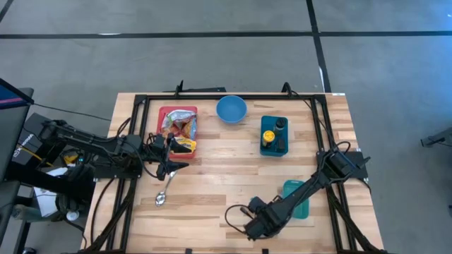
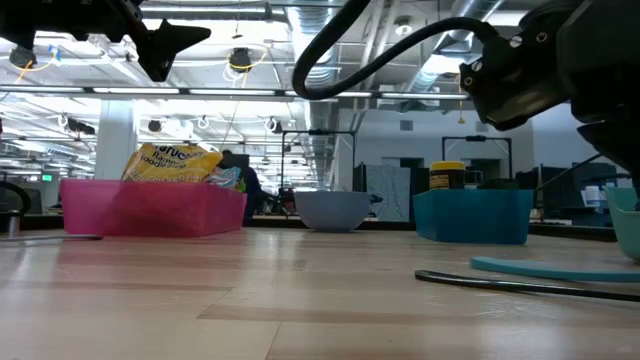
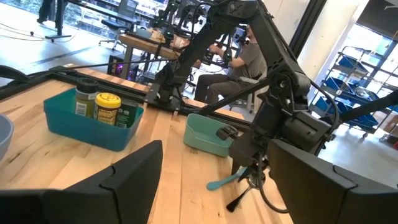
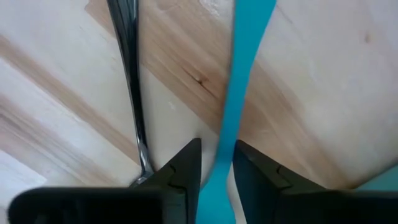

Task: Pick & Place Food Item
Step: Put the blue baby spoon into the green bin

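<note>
High view: the snack bags (image 1: 178,125) are heaped in the pink bin (image 1: 160,130), some sticking up above its rim. Those are the food I'd go for.

My left gripper (image 1: 169,161) hangs just beside the pink bin, on the side facing the metal spoon (image 1: 162,197). Its jaws are spread wide with nothing between them.

My right gripper (image 4: 217,168) is well apart from the pink bin, far out past the spoon side of it and next to a teal tub (image 1: 300,201). Its jaws are drawn in around the handle of a teal utensil (image 4: 245,62) that lies flat on the wood. There's still a gap on the left finger's side, so I read that as still closing, not yet a pinch. A dark metal handle (image 4: 127,62) lies just beside it, outside the jaws. That's a utensil, not food, so the right arm isn't on the task item.

My read on handling:
- The bags look light, puffy and crinkly, and the film is probably slick.
- They're soft, so a hard squeeze would crush the contents or pop the seal.
- The best hold is likely the flat top seam of the uppermost bag, where it clears the rim, with the jaws across the seam.
- Grabbing mid-bag risks the film sliding out of the grip.
- The bags overlap, so a neighbour may drag along on the lift. I'd lift straight up out of the pink bin.
</note>
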Available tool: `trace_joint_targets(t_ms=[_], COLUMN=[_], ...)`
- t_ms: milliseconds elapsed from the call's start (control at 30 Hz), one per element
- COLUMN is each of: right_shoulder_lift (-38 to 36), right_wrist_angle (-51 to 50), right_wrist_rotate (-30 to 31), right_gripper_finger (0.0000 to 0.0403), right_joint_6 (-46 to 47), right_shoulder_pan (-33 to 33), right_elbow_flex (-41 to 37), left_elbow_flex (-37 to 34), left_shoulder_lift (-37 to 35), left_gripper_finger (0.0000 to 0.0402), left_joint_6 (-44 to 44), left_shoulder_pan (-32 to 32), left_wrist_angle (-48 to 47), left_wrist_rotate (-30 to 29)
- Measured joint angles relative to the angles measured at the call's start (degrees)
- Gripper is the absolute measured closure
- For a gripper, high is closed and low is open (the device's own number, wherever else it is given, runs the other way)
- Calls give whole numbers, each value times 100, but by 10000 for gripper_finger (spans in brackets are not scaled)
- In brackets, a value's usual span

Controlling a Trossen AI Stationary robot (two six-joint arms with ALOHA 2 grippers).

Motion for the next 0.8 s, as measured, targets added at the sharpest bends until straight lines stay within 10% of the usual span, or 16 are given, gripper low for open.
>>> trace_joint_targets(t_ms=[800], right_shoulder_lift=[-4], right_wrist_angle=[-110], right_wrist_rotate=[99], right_gripper_finger=[375], right_joint_6=[-59], right_shoulder_pan=[-19], right_elbow_flex=[0], left_elbow_flex=[2], left_shoulder_lift=[-2], left_gripper_finger=[115], left_joint_6=[0], left_shoulder_pan=[0], left_wrist_angle=[1], left_wrist_rotate=[0])
